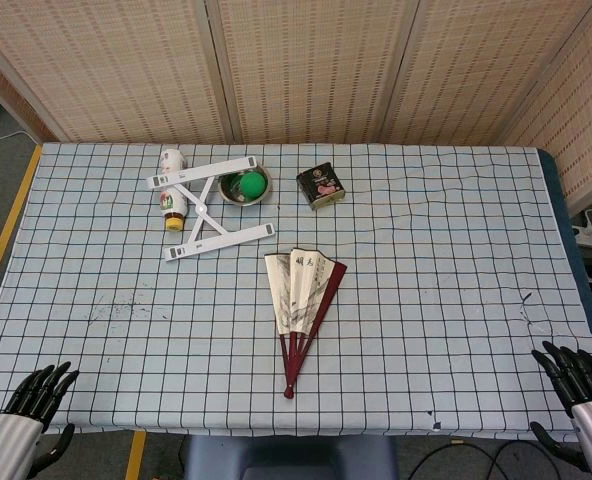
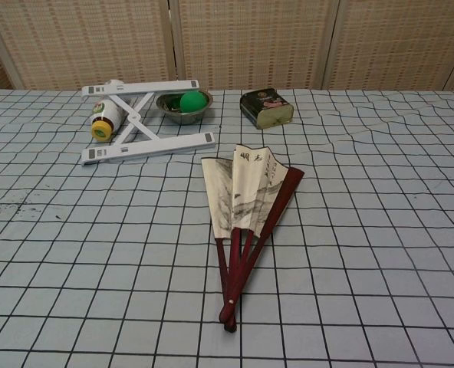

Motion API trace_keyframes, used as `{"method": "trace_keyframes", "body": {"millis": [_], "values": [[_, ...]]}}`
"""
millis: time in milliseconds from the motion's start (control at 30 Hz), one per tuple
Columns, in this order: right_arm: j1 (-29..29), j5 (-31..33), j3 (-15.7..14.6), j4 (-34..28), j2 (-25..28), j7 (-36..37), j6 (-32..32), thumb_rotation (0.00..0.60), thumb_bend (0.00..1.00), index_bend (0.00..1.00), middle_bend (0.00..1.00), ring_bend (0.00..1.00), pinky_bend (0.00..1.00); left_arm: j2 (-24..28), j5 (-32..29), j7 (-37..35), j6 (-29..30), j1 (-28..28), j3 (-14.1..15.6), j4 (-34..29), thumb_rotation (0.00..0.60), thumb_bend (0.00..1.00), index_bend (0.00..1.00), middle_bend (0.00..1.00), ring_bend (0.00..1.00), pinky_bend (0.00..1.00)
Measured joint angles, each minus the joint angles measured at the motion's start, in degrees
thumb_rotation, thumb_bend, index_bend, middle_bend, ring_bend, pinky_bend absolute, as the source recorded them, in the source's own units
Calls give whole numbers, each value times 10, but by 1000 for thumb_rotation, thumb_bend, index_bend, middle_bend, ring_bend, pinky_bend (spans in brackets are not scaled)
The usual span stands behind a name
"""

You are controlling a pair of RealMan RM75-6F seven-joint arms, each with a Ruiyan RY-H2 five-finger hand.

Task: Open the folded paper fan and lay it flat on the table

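The left hand (image 1: 44,392) sits at the near left corner of the table (image 1: 456,300), holding nothing, its dark fingers loosely extended toward the cloth. The right hand (image 1: 576,376) mirrors it at the near right corner, likewise holding nothing, fingers apart. Both show only in the head view; the chest view shows neither. Parked well apart from everything, they leave the middle of the table unobstructed, which reads as a resting or withdrawn pose, not a reach.

Between them, near the middle of the table and somewhat toward the near edge, lies the paper fan (image 1: 304,300). It rests flat on the checked cloth, pivot toward the near edge, dark red ribs converging there and painted leaf spreading toward the far edge. It is only partly spread, a narrow wedge, so the opening looks unfinished.

Toward the far left of the table a white folding stand (image 1: 208,208) lies across a small bottle (image 1: 174,207) with a yellow cap. Just beside it a metal bowl (image 1: 246,188) holds a green ball (image 1: 252,185), and a dark tin (image 1: 320,185) sits further right.
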Motion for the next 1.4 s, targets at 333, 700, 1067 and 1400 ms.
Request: {"method": "trace_keyframes", "body": {"millis": [333, 700, 1067, 1400], "values": [[19, -5, 12, 5, -24, -13, -21, 600, 173, 0, 0, 0, 0, 1, 7, 15, -15, -12, -2, -19, 600, 446, 0, 0, 0, 107], [150, 13, 100, 17, -139, -164, -171, 600, 174, 259, 0, 0, 0, -1, -31, 21, -48, -42, -34, -24, 600, 445, 0, 0, 0, 108], [329, 109, 191, 140, -319, -246, -346, 600, 175, 314, 0, 0, 0, -18, -100, 41, -105, -68, -61, -5, 600, 445, 0, 0, 0, 109], [426, 128, 199, 343, -470, -236, -399, 600, 175, 369, 0, 0, 0, -39, -163, 71, -148, -86, -83, 13, 600, 445, 0, 0, 0, 110]]}}
